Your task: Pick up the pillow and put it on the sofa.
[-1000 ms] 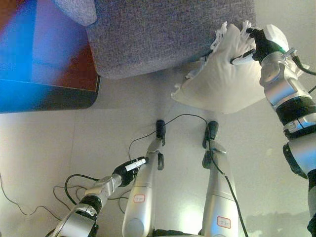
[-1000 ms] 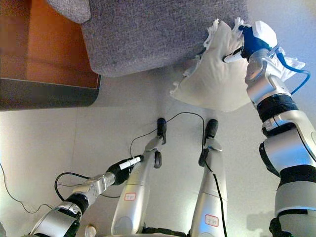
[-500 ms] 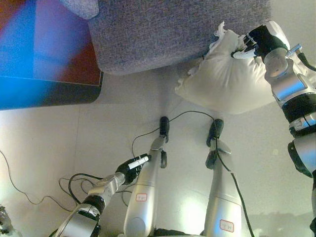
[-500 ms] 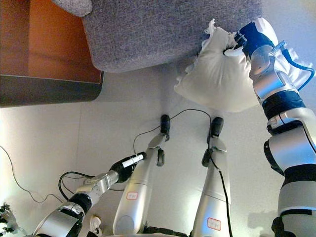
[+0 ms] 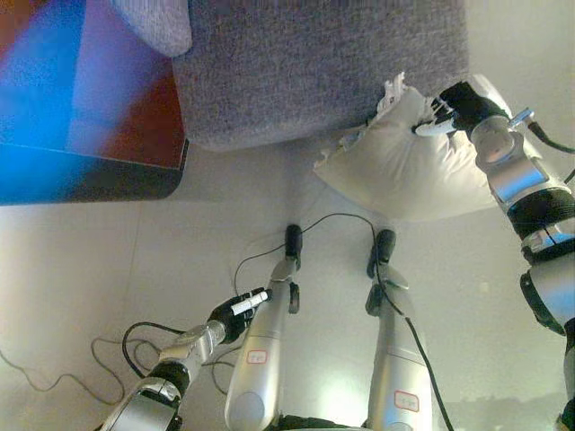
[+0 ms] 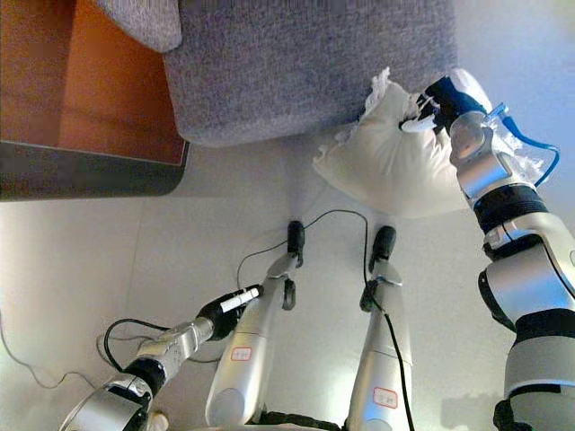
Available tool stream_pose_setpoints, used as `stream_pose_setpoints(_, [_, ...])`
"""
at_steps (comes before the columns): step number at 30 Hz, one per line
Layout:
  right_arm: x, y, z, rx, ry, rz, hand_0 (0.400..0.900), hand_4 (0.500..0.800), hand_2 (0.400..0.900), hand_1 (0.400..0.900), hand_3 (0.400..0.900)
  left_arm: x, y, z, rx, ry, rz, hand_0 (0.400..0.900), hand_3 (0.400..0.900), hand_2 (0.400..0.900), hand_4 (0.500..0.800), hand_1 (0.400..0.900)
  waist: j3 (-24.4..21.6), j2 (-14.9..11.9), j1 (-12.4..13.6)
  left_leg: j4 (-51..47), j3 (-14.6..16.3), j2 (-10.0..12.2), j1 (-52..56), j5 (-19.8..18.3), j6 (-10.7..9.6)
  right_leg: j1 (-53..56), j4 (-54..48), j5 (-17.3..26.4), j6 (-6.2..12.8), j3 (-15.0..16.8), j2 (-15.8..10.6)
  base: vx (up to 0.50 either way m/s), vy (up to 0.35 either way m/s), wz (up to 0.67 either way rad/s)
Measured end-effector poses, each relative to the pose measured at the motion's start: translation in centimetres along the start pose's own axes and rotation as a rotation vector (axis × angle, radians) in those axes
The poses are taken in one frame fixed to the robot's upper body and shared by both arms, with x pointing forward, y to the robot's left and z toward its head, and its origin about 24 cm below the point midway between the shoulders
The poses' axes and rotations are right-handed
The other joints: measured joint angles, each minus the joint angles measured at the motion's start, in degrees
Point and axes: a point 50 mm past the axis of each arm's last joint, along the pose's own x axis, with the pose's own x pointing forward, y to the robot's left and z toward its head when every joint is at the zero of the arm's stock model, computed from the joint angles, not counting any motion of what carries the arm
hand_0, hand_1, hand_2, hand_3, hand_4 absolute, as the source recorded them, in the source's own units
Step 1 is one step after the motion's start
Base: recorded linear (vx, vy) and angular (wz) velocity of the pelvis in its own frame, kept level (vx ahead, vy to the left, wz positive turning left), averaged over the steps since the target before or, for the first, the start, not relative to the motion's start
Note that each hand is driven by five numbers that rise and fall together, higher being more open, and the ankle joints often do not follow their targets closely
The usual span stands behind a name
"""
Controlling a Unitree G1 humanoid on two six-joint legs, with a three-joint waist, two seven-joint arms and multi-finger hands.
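The right hand (image 5: 456, 106) is raised at the upper right with its fingers curled into the top of the pillow (image 5: 409, 171), grasping the fabric so that it bunches beneath the white fingertips. The pillow hangs from that grip above the floor (image 5: 90, 260), its upper edge touching the front corner of the sofa (image 5: 314, 63) and its body spreading down and to the left of the hand.

There is one pillow: white, plump, with a frilled or ruffled edge showing at its top and at its left corner, and soft creases running out from the grip. There is one sofa, covered in grey woven fabric, filling the top centre of both views; a lighter grey armrest (image 5: 157, 20) shows at its upper left. One dark-edged piece of furniture (image 6: 81, 99) with a reddish-brown surface stands on the pale floor just left of the sofa.

The left hand (image 5: 235, 310) hangs low at the lower left, well apart from the pillow, its fingers open and holding nothing.
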Motion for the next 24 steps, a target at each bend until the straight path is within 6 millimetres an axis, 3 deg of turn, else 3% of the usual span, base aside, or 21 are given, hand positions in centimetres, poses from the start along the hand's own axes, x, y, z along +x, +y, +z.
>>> stream_pose_setpoints(5, [-0.6,2.6,-2.1,-0.047,0.02,0.134,0.4,0.5,0.4,0.4,0.4,-0.7,1.0,-2.3,-0.013,0.072,0.028,0.9,0.9,0.9,0.8,0.9,0.16,-1.51,-1.48,-5.29,0.65,0.03,9.37,0.48,0.33,9.4,-5.7,1.3,0.34,-0.54,0.29,0.01,-0.019,-0.09])
stream_pose_setpoints(10, [-1.8,4.7,-3.7,-0.121,-0.004,0.292,0.4,0.5,0.4,0.4,0.4,-1.6,2.2,-4.3,-0.013,0.171,0.06,0.9,0.9,0.9,0.8,0.9,-0.06,-2.83,-1.37,-11.02,1.46,0.38,20.79,0.81,0.43,20.69,-11.74,2.11,0.99,-0.75,1.08,0.13,-0.006,-0.03])
stream_pose_setpoints(16, [-3.4,5.5,-4.1,-0.138,-0.083,0.456,0.4,0.5,0.4,0.4,0.4,-3.2,4.1,-6.5,-0.042,0.261,0.105,0.9,0.9,0.9,0.8,0.9,-1.64,-5.49,-1.75,-18.04,1.95,1.02,32.74,1.3,0.24,33.39,-20.28,3.44,1.62,-1.99,2.22,0.2,0.015,0.05])
stream_pose_setpoints(24, [-4.7,6.3,-3.2,-0.126,-0.159,0.667,0.4,0.5,0.4,0.4,0.4,-5.2,5.8,-9.4,-0.079,0.395,0.168,0.9,0.9,0.9,0.8,0.9,-8.06,-8.96,-1.72,-20.56,1.91,1.23,40.3,-0.15,0.0,43.84,-27.31,3.75,1.93,-5.22,2.88,0.21,0.039,0.08])
